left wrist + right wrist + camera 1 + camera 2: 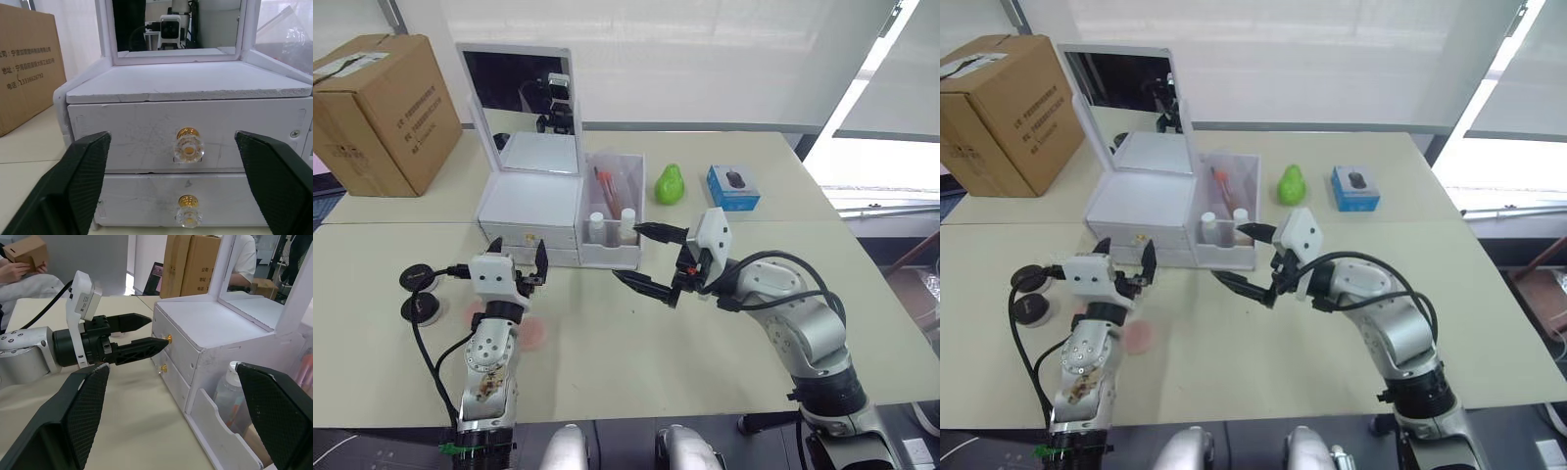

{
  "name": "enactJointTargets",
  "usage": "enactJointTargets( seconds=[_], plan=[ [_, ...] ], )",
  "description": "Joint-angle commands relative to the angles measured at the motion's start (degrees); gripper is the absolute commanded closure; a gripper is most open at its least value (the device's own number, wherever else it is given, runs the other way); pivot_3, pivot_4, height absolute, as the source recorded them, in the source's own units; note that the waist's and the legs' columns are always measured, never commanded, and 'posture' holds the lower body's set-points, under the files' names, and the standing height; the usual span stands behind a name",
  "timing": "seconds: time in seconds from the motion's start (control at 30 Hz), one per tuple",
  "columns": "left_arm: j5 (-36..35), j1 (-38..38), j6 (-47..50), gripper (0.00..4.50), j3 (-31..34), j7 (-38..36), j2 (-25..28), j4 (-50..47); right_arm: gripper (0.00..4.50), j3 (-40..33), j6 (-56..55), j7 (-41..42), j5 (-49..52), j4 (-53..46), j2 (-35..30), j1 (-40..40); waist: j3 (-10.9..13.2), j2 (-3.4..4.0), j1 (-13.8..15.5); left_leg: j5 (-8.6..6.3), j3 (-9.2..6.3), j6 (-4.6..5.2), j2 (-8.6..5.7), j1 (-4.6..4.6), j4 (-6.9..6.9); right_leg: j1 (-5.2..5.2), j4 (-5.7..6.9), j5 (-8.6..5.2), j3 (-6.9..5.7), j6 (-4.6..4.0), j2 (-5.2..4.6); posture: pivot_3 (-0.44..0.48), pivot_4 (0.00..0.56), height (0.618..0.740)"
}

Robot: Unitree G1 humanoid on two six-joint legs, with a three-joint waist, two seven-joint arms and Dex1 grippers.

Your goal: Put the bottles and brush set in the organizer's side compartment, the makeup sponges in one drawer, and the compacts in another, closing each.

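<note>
Beige table with white organizer, both drawers shut.
Left gripper gapes before the drawer knobs; right gripper open, empty, beside the bottles.

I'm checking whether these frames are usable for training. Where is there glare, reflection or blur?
Head views: the window behind the table is blown out white; the organizer's mirror reflects dark robot parts. Left wrist view: the upper drawer knob is sharp, while the near black fingers are soft. Right wrist view: the left gripper is clear, and the bottle shows fairly clearly above the compartment's low white wall.
</note>
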Motion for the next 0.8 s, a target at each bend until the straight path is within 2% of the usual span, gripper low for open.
enactJointTargets(
  seconds=[0.03, 0.23, 0.3, 0.33, 0.73, 0.77, 0.8],
  plan=[
    [-0.6, -1.3, -0.5, 1.8, -0.7, 0.0, 0.0, -0.1, 0.0, -0.8, -0.5, -0.5, 0.1, -2.5, 0.2, -0.2, 0.0, 0.0, 0.0, 0.0, -0.01, 0.0, 0.0, 0.0, 0.0, 0.0, 0.0, 0.0, 0.0, 0.0, 0.0, 0.0, 0.15, 0.728],
    [-0.9, -1.7, -0.9, 3.75, -0.9, 0.1, 0.2, 0.3, 0.0, -1.1, -0.6, -0.8, 0.4, -2.9, 0.0, -0.1, 0.0, 0.0, 0.0, 0.0, -0.01, 0.0, 0.0, 0.0, 0.0, 0.0, 0.0, 0.01, 0.0, 0.01, 0.0, 0.0, 0.15, 0.728],
    [-1.0, -1.7, -0.9, 4.34, -1.0, 0.0, 0.3, 0.4, 0.0, -1.3, -0.9, -0.5, 0.9, -3.1, 0.2, 0.0, 0.0, 0.0, 0.1, 0.0, -0.01, 0.0, 0.0, 0.0, 0.0, 0.01, 0.0, 0.0, -0.01, 0.02, 0.0, 0.0, 0.15, 0.728],
    [-1.2, -1.7, -1.0, 4.47, -0.9, 0.0, 0.3, 0.4, 0.0, -1.4, -1.5, 0.0, 1.3, -3.3, 0.4, 0.2, 0.0, 0.0, 0.1, 0.0, -0.01, 0.0, 0.0, 0.0, 0.0, 0.02, -0.01, 0.0, -0.01, 0.01, -0.01, 0.0, 0.15, 0.728],
    [-3.1, -0.7, -1.3, 4.47, -0.1, -0.3, -0.1, -1.0, 0.0, -1.3, -3.0, 1.6, 0.8, -2.6, 0.4, 0.7, 0.0, 0.01, 0.0, 0.0, -0.02, 0.0, -0.01, 0.0, 0.0, 0.02, -0.01, 0.0, -0.02, 0.01, -0.01, 0.0, 0.15, 0.728],
    [-3.4, -0.5, -1.1, 4.08, 0.0, -0.4, -0.1, -1.3, 0.0, -1.2, -3.0, 1.6, 0.7, -2.6, 0.4, 0.8, 0.0, 0.01, 0.0, 0.0, -0.02, 0.0, -0.01, 0.0, 0.0, 0.02, -0.01, 0.0, -0.02, 0.01, -0.01, 0.0, 0.15, 0.728],
    [-3.7, -0.3, -0.9, 3.91, 0.0, -0.4, 0.0, -1.5, 0.0, -1.1, -3.1, 1.7, 0.7, -2.7, 0.4, 1.0, 0.0, 0.01, 0.0, 0.0, -0.02, 0.0, -0.01, 0.0, 0.0, 0.01, -0.01, 0.0, -0.02, 0.01, -0.01, 0.0, 0.15, 0.728]
  ],
)
